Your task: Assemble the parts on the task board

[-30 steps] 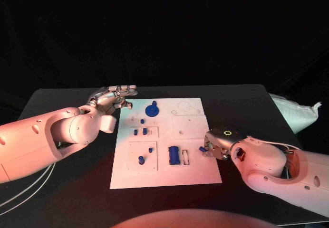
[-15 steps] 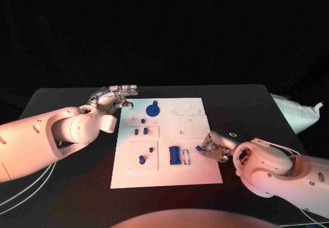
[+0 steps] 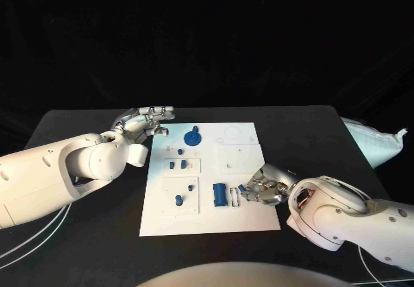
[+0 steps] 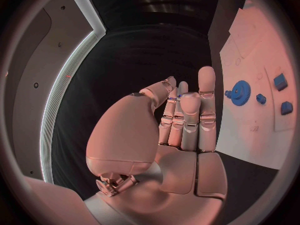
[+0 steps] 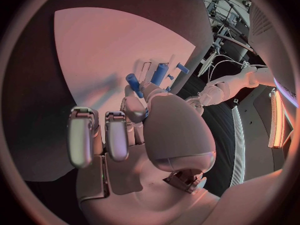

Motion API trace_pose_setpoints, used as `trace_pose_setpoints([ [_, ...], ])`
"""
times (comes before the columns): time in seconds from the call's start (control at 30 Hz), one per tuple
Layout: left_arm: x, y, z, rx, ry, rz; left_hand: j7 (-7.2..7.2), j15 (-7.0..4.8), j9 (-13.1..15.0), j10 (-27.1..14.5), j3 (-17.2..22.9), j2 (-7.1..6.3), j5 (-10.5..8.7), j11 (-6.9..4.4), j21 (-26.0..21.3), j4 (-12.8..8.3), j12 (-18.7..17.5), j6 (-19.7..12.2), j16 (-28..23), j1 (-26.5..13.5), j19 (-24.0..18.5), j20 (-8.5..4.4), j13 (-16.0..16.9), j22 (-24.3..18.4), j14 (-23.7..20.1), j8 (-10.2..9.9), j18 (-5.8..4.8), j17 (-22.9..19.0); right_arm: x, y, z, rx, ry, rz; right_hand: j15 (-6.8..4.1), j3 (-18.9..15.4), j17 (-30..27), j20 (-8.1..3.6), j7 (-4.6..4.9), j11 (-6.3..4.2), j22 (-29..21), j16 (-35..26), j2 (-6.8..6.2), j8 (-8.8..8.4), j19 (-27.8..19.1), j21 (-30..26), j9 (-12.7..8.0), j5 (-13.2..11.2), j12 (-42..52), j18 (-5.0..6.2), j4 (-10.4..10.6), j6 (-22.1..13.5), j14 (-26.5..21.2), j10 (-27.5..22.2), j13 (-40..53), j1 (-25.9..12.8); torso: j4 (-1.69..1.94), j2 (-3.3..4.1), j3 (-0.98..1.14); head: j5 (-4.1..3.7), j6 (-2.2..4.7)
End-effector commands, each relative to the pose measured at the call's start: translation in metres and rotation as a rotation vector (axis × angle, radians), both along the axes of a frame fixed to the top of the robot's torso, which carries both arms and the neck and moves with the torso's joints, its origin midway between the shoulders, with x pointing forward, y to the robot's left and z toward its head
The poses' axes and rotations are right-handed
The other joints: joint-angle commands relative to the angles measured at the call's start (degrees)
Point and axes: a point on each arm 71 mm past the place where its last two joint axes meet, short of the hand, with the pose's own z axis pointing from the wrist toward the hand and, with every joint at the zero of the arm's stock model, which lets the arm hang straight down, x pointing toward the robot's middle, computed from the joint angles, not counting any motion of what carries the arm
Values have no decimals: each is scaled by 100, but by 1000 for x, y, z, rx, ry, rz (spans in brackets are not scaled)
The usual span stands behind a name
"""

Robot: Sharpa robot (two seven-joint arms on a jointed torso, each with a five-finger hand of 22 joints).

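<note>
Right hand (image 3: 265, 190) over task board (image 3: 246, 218), fingers (image 5: 134, 107) pinching small blue part (image 5: 134, 83); left hand (image 3: 143, 122) beside board's far corner, fingers apart, holding nothing.

My two bulky white arms end in silver jointed hands: left hand (image 3: 142, 124), right hand (image 3: 265, 188).

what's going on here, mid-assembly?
Yes. The right hand pinches a small blue peg over the near right part of the task board, just beside the blue cylinder lying there. The left hand hovers with fingers apart at the board's far left corner, holding nothing. A blue gear and several small blue pieces sit on the board.
</note>
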Motion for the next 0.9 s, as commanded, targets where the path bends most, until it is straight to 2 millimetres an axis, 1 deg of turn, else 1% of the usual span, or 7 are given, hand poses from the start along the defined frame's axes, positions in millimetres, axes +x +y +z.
trace_pose_setpoints([
  [0.03, -1, -5, 1, -10, -8, -28, -1, -3, 1, -37, -31, 12, 35, -12, -38, -7, 20, -52, -5, -13, -30, 9, 7, -9, -28, 25, 59, -8, -1, 3, -4, 17, 56, -4, 26, 31, 748, -29, 10, -2, 289, 35, -13, -13, 87, 41, -5, 53, -11, -72, 15, 49, 434, 54, 3, -78, 1, 0, -1, 5, 0],
  [0.13, -1, -5, 1, -10, -8, -30, -1, -3, 1, -37, -31, 12, 35, -12, -38, -7, 20, -52, -5, -13, -30, 9, 7, -9, -28, 25, 59, -8, -1, 6, -5, 17, 64, 6, 24, 14, 763, -31, 6, -5, 301, 44, -44, -8, 93, 49, 2, 93, 4, -75, 37, 66, 437, 74, 13, -157, -6, -2, 0, 24, 1],
  [0.27, -1, -6, 1, -10, -8, -31, -1, -4, 2, -39, -33, 13, 36, -12, -41, -13, 26, -53, -2, -5, -30, 8, 7, -11, -27, 27, 60, -7, 0, 10, -6, 9, 71, 21, 19, 6, 764, -33, -6, -12, 303, 45, -58, 8, 94, 51, 13, 138, 99, -75, 41, 99, 437, 109, 76, -196, 0, -4, -4, 33, -1],
  [0.5, -1, -5, 2, -10, -8, -30, -1, -4, 2, -39, -33, 13, 36, -12, -41, -13, 26, -53, -2, -5, -30, 8, 7, -11, -27, 27, 60, -7, 1, 16, -9, 1, 69, 39, 17, 1, 762, -35, -9, -14, 303, 43, -65, 12, 94, 51, 16, 146, 104, -75, 40, 108, 436, 112, 81, -208, 1, 2, 6, 63, -4],
  [0.6, -1, -5, 2, -10, -8, -30, -1, -4, 2, -39, -33, 13, 36, -12, -41, -13, 26, -53, -2, -5, -30, 8, 7, -11, -27, 27, 60, -7, 1, 17, -10, -4, 66, 44, 16, -4, 757, -35, -9, -15, 302, 40, -70, 14, 94, 50, 18, 151, 107, -75, 43, 111, 435, 113, 84, -221, -2, 0, 4, 68, -4],
  [0.7, -1, -5, 2, -10, -8, -30, -1, -4, 2, -39, -33, 13, 36, -12, -41, -13, 26, -53, -2, -5, -30, 8, 7, -11, -27, 27, 60, -7, 2, 18, -11, -12, 63, 48, 15, -22, 761, -38, -11, -16, 303, 42, -69, 18, 94, 50, 24, 159, 108, -75, 70, 122, 436, 118, 89, -283, -1, 1, 1, 70, -5],
  [0.9, -1, -4, 2, -10, -9, -29, -1, -4, 2, -39, -33, 13, 36, -12, -41, -13, 26, -53, -2, -5, -30, 8, 7, -11, -27, 27, 60, -7, 3, 20, -12, -18, 62, 58, 13, -88, 763, -40, -19, -19, 310, 42, -34, 32, 96, 53, 40, 155, 145, -76, 190, 156, 436, 140, 126, -490, -5, 2, 6, 74, -10],
])
